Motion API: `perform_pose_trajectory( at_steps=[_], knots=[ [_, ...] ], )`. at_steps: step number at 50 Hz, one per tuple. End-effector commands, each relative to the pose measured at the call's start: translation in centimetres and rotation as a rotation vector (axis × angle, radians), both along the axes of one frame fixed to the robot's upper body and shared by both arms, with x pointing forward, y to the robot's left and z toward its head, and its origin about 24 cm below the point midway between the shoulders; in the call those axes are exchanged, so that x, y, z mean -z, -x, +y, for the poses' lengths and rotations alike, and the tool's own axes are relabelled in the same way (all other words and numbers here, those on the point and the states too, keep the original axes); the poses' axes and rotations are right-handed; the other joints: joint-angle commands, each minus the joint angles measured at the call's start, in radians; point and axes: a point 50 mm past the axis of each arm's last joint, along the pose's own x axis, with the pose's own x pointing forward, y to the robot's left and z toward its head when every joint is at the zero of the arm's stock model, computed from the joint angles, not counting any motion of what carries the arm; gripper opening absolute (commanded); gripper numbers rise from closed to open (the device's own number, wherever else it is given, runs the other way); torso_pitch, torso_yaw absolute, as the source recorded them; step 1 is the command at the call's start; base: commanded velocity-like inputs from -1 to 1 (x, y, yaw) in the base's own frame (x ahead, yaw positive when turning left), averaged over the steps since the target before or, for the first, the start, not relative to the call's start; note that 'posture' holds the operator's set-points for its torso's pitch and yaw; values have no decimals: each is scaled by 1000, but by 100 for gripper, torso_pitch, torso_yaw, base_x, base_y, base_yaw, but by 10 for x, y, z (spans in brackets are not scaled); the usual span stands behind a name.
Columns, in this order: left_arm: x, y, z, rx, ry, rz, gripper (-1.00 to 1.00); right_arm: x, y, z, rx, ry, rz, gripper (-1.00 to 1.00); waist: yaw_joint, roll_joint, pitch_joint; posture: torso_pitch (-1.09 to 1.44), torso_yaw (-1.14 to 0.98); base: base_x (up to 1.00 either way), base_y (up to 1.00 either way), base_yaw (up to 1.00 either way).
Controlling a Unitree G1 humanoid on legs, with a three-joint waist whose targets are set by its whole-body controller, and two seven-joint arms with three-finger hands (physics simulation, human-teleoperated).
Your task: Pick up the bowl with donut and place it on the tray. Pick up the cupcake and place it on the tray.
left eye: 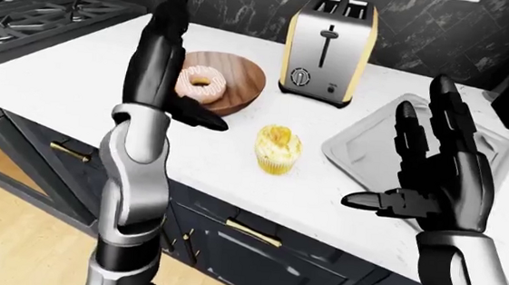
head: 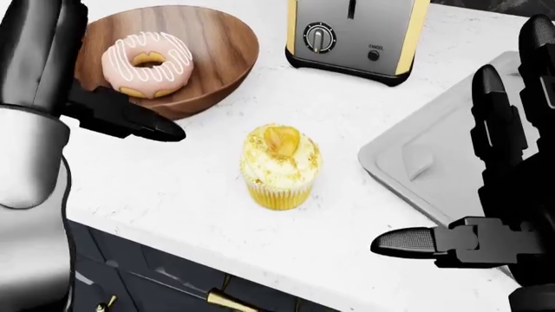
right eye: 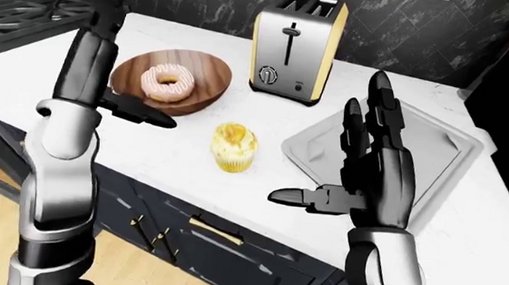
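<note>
Wooden bowl (head: pixel 203 52) with donut (head: pixel 148 60) sits left of the cupcake (head: pixel 280 166); tray (left eye: pixel 373 141) lies right. Left hand (left eye: pixel 155 66) and right hand (left eye: pixel 443 174) hover spread, empty.

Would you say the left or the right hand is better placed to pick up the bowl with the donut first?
Left, I would judge. The open left hand is raised beside the bowl, its thumb near the rim. The open right hand hangs over the tray, with the cupcake lying between.
</note>
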Motion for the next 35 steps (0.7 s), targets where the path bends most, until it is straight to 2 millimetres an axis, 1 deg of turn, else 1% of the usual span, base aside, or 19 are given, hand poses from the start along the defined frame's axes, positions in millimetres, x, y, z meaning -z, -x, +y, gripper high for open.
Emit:
perform_pose_trajectory(
  at_steps=[1, 8, 12, 21, 27, 29, 31, 35],
  knots=[
    [-13, 0, -3, -1, -46, -116, 100, -11, 5, 1, -4, 8, -80, 100, 0, 0, -19, 0, 0, 0, 0, 0],
    [-1, -21, -3, -38, -115, -106, 100, -13, 6, 0, -1, 6, -82, 100, -2, 3, -25, 0, 0, 0, 0, 0],
    [3, -30, -3, -59, -153, -122, 100, -13, 7, 0, -1, 5, -82, 100, -2, 5, -29, 0, 0, 0, 0, 0],
    [7, -39, -4, -109, -244, -184, 100, -15, 7, 0, 0, 5, -84, 100, -2, 5, -36, 0, 0, 0, 0, 0],
    [15, -48, -5, -130, -276, -186, 100, -14, 7, -1, 3, 2, -83, 100, -1, 4, -40, 0, 0, 0, 0, 0],
    [17, -49, -5, -132, -282, -181, 89, -14, 7, -1, 3, 2, -83, 100, -1, 5, -42, 0, 0, 0, 0, 0],
    [20, -52, -5, -132, -283, -176, 64, -13, 7, -1, 3, 1, -83, 100, 0, 5, -43, 0, 0, 0, 0, 0],
    [28, -57, -6, -135, -292, -157, 47, -12, 7, -1, 3, 1, -81, 100, 0, 6, -45, 0, 0, 0, 0, 0]
  ],
)
